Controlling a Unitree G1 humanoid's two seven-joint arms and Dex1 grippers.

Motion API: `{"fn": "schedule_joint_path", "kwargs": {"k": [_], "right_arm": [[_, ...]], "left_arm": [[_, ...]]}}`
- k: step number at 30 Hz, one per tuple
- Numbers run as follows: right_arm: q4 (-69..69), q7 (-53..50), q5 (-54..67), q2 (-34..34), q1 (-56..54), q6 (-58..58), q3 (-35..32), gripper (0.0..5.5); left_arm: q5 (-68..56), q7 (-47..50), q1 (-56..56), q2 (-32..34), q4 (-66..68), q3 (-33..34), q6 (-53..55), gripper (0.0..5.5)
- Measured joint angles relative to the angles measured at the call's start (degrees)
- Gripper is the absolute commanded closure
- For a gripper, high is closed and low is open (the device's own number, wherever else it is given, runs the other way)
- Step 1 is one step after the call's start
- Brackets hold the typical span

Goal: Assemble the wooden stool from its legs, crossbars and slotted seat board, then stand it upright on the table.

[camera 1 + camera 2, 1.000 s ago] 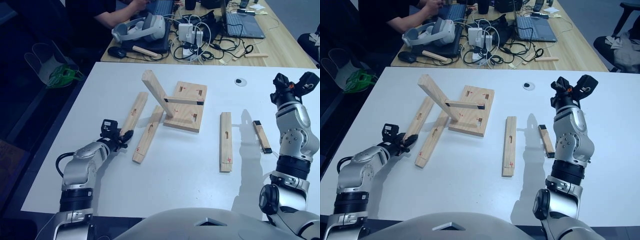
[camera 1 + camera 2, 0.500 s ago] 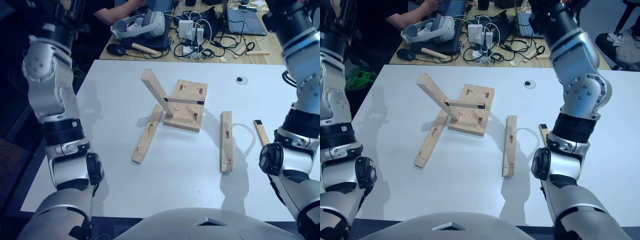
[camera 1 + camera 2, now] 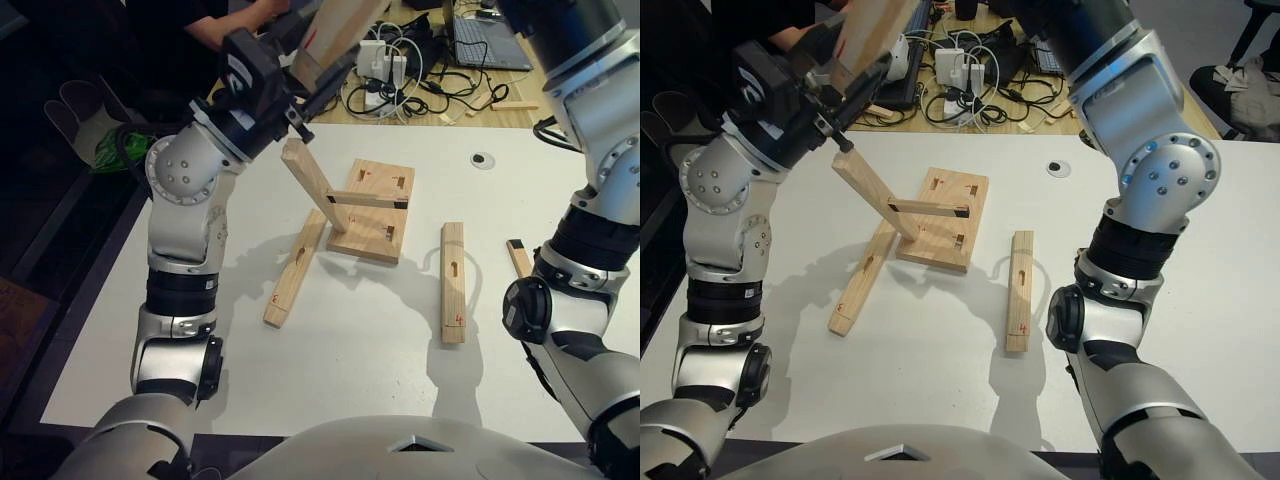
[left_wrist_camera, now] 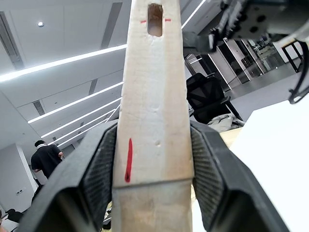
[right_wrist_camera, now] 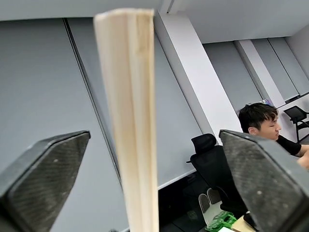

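Note:
My left gripper (image 3: pixel 300 95) is raised over the table's far left and is shut on a slotted wooden leg (image 4: pixel 154 96) that points up and away. The right arm is lifted high; my right gripper (image 5: pixel 154 145) has its fingers spread wide, with a wooden piece (image 5: pixel 133 121) seen edge-on between them and touching neither. On the table lies the slotted seat board (image 3: pixel 385 235). A leg (image 3: pixel 308 180) stands tilted at its left edge, joined to a crossbar (image 3: pixel 368 201). Two loose legs (image 3: pixel 293 270) (image 3: pixel 452 280) and a short crossbar (image 3: pixel 517 257) lie flat.
A small white disc with a black spot (image 3: pixel 483 158) sits at the table's back right. Behind the table is a desk with tangled cables (image 3: pixel 380 70), a laptop (image 3: pixel 490 45) and a headset (image 3: pixel 902 55). The table's near edge is bare white surface (image 3: pixel 350 370).
The left gripper has left the table's front left, taking the leftmost leg, and now holds it in the air. The right arm has swung up from beside the short crossbar.

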Motion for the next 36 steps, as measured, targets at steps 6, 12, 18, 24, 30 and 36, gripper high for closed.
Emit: {"fn": "schedule_joint_path", "kwargs": {"k": [6,12,18,24,30,36], "right_arm": [[0.15,-1.39,6.53,-1.55,-0.55,2.36,-1.21,1.71],[-0.12,-4.18,9.54,-2.85,-0.55,3.33,-1.25,2.82],[-0.43,-5.06,10.53,-2.82,0.25,3.13,-0.86,3.91],[-0.44,-5.08,11.0,-3.08,1.23,2.6,-0.88,4.37],[-0.42,-4.9,11.09,-3.16,1.43,2.07,-0.89,4.49],[0.23,-5.65,6.86,-2.73,1.38,-3.62,-1.33,4.49]], "left_arm": [[3.45,-2.29,0.17,1.96,2.74,-0.22,-6.24,3.45],[4.38,-3.05,-0.31,2.39,4.55,-0.17,-9.33,3.45],[4.4,-3.11,-1.43,2.37,4.52,-0.17,-9.77,3.45],[4.42,-3.38,-1.42,2.32,4.53,-0.38,-10.44,3.45],[4.6,-2.06,-2.04,1.73,4.98,-0.37,-10.42,2.65],[10.73,5.16,-2.52,1.97,9.66,1.76,-12.49,1.78]]}}
